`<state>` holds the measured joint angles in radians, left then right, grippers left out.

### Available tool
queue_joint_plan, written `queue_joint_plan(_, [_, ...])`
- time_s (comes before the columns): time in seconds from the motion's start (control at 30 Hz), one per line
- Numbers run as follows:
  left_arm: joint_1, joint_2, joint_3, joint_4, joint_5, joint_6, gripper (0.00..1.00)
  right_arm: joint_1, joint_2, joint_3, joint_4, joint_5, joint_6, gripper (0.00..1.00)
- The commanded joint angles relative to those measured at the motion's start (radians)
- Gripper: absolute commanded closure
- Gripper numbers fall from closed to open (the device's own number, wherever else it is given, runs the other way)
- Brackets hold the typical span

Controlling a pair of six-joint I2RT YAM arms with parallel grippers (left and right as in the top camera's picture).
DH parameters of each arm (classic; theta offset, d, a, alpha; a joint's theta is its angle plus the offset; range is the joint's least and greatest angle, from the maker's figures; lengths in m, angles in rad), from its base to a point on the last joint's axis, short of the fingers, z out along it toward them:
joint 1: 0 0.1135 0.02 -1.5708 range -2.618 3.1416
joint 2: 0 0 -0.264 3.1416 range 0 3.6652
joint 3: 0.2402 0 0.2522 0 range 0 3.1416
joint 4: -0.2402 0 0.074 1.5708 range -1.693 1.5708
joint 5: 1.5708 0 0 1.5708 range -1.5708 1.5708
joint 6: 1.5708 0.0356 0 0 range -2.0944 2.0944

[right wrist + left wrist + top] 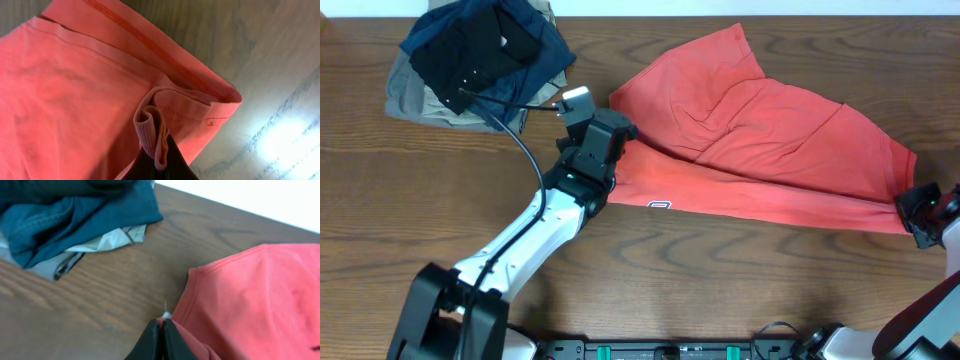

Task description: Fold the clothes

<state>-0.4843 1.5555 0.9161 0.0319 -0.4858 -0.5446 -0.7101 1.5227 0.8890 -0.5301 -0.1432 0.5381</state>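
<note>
Step in hand: grasp made at both ends of the near edge, fold not yet carried over.

- T-shirt [770, 140]: coral-red, lies centre-right on the table [720, 290]. It is not flat: a raised ridge and creases run through the middle, and one flap points to the far side. A small dark mark [659, 205] shows by the near hem.
- Left gripper [161, 339]: at the shirt's left edge. Fingers pressed together with a thin pinch of red fabric and a sliver of white between them; no gap visible.
- Right gripper [159, 166]: at the shirt's near right corner. Fingers closed on a rolled fold of fabric just inside the stitched hem.

Judgement: the shirt looks stretched between the two grips along its near edge. The next move calls for both grippers to open and let go of the shirt. The left pinch looks slight and may slip.

Surroundings:
- Pile of dark garments [475, 55] (black, navy and khaki) sits far left, near the left gripper but apart from the shirt. A leftward or far-side swing could catch it.
- Left arm's cable [525, 150] loops beside that pile
</note>
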Motion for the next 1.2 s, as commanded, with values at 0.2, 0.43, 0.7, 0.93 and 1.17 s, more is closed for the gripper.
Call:
queue_joint_plan(0.2, [0.007,0.116,-0.003,0.092,-0.020,0.013,0.94,0.051,-0.012,0.013,0.072,0.088,0.008,0.99])
queue_joint_plan(0.43, [0.008,0.201,-0.003,0.169,-0.020,0.013,0.94,0.051,-0.009,0.013,0.086,0.173,0.045,0.99])
queue_joint_plan(0.7, [0.008,0.240,-0.002,0.203,-0.020,0.061,0.22,0.051,0.008,0.014,0.092,0.183,0.045,0.05])
queue_joint_plan(0.93, [0.008,0.033,-0.001,0.052,-0.018,0.151,0.02,0.051,0.005,0.084,-0.029,0.103,0.021,0.01])
queue_joint_plan(1.17, [0.008,-0.144,-0.002,-0.209,0.341,0.151,0.02,0.064,0.005,0.158,-0.156,-0.155,-0.133,0.02])
